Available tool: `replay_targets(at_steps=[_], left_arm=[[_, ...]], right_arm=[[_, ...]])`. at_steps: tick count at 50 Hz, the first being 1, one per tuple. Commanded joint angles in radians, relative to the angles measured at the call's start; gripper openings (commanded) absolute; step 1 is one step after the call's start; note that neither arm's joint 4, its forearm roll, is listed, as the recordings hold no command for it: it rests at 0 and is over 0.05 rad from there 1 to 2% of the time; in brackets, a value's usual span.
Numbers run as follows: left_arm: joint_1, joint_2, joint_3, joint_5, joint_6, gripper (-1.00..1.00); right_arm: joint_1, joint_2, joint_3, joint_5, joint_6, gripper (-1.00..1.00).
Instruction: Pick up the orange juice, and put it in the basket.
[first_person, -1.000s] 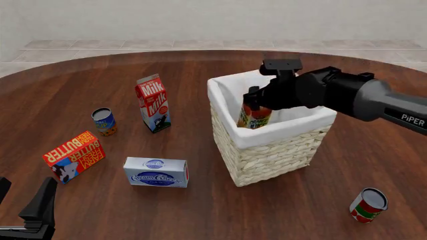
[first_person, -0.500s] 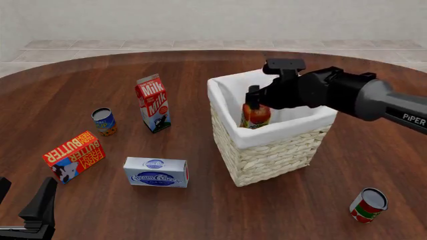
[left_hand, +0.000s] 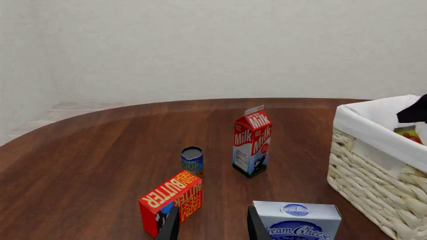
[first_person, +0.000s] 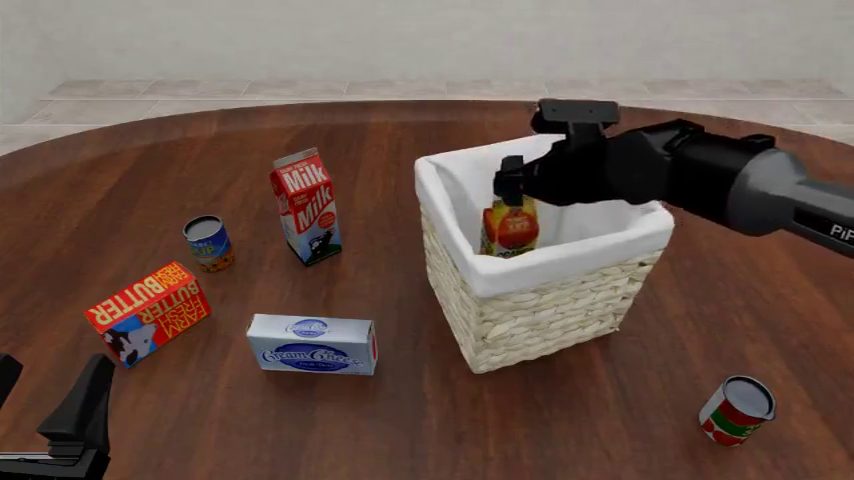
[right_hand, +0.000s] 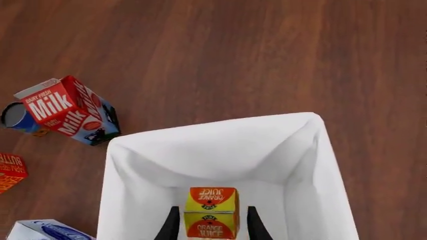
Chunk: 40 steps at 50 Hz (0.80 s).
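The orange juice (first_person: 510, 228) carton stands upright inside the basket (first_person: 561, 300), near its front-left wall, with only its upper part above the white lining. From above, the orange juice (right_hand: 211, 220) top shows between the two dark fingers. My right gripper (first_person: 518, 185) hovers just over the carton, open, with its fingers clear of it. The right gripper (right_hand: 212, 212) looks straight down into the basket (right_hand: 133, 160). My left gripper (first_person: 60, 425) rests open at the near left table edge, holding nothing; in the left wrist view the left gripper (left_hand: 212, 225) points toward the butter box.
A milk carton (first_person: 306, 205) and a small blue can (first_person: 207, 242) stand left of the basket. A butter box (first_person: 147, 312) and a cream cheese box (first_person: 312, 344) lie nearer me. A red-and-green can (first_person: 737, 410) sits front right.
The right gripper let go of the orange juice and rose slightly, shifting a little right. The carton settled upright in the basket. The left arm stayed still.
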Motion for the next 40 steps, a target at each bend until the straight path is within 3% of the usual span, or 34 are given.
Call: replay_targets(at_steps=[1,40], left_arm=[[0.000,0.000,0.000,0.000,0.000,1.00],[0.000,0.000,0.000,0.000,0.000,1.00]], right_arm=[[0.016,-0.048,-0.025,0.022,-0.012,1.00],[0.017,-0.191,-0.183,0.185,-0.133,1.00]])
